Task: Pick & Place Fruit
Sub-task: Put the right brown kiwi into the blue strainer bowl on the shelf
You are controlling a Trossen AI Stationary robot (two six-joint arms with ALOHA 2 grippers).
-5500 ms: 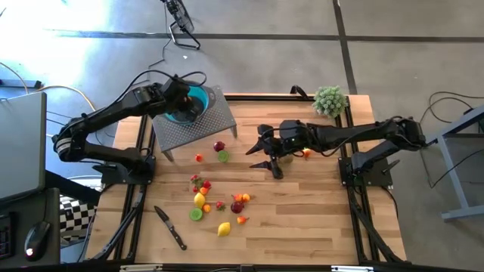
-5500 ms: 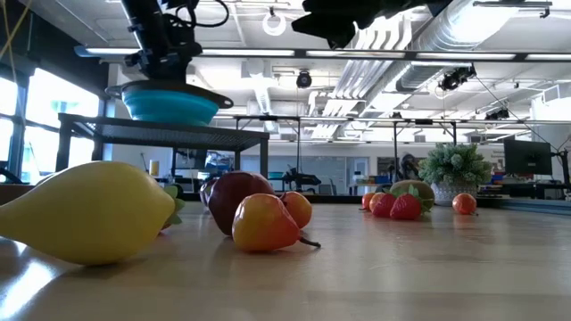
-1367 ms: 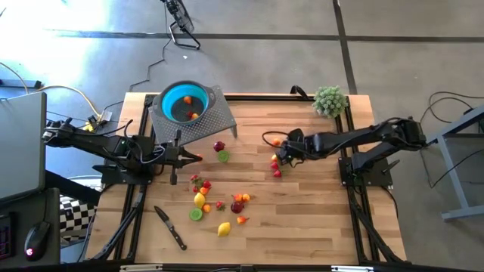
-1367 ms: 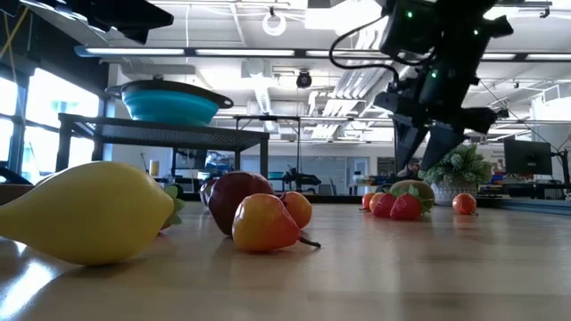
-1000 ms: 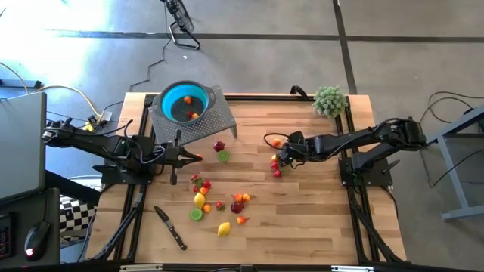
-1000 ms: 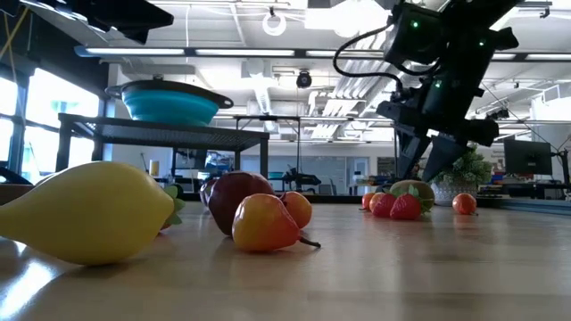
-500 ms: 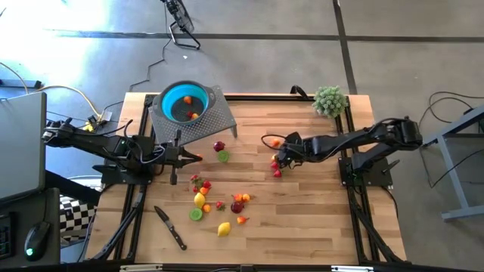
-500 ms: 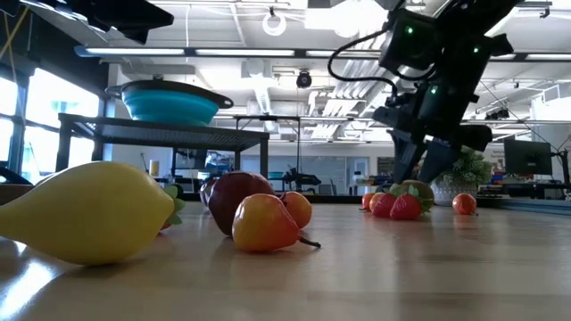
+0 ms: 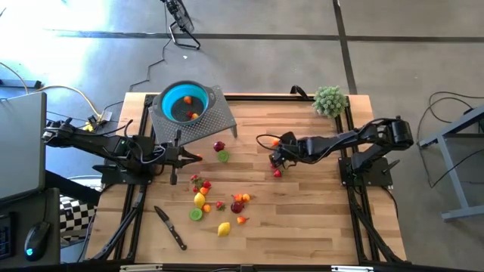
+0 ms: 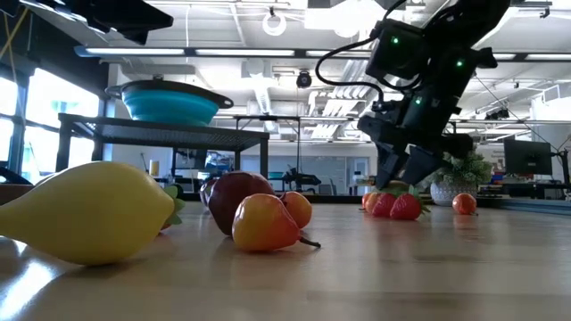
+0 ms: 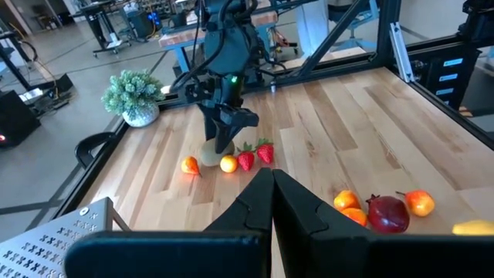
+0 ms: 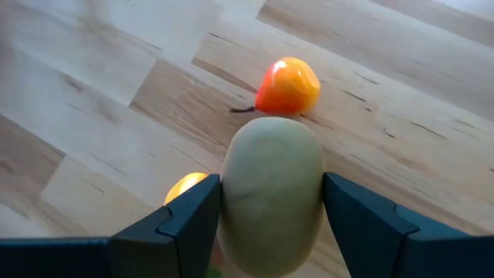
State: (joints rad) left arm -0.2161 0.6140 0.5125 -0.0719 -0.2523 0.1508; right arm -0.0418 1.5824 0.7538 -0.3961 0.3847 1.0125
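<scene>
Small toy fruits lie on the wooden table: a cluster [image 9: 219,200] near the middle and a smaller group [image 11: 231,161] under my right arm. My right gripper [image 9: 275,156] stands low over that group, open, one finger on each side of a pale green oval fruit [image 12: 272,193] that lies on the table and fills nearly the whole gap. An orange pear-shaped fruit [image 12: 287,86] lies just beyond it. My left gripper [image 9: 195,157] hangs shut and empty above the table's left part. The teal bowl [image 9: 185,102] holds two fruits. My right gripper comes at the pale green fruit from above, slanting from the table's right. Its fingers [image 12: 189,220] stand against the fruit's two opposite sides [image 12: 231,193]. Whether they touch it I cannot tell. The fruit rests on the table.
The bowl sits on a perforated metal stand [image 9: 219,121] at the far left. A black-handled knife [image 9: 170,227] lies near the front left. A fuzzy green plant ball [image 9: 330,100] stands at the far right corner. Two strawberries [image 11: 255,156] lie beside the right gripper.
My right gripper has come down and a little toward the table's right edge, until its fingers stand around the pale green fruit. The fruit has stayed where it was. The gap between the fingers looks unchanged.
</scene>
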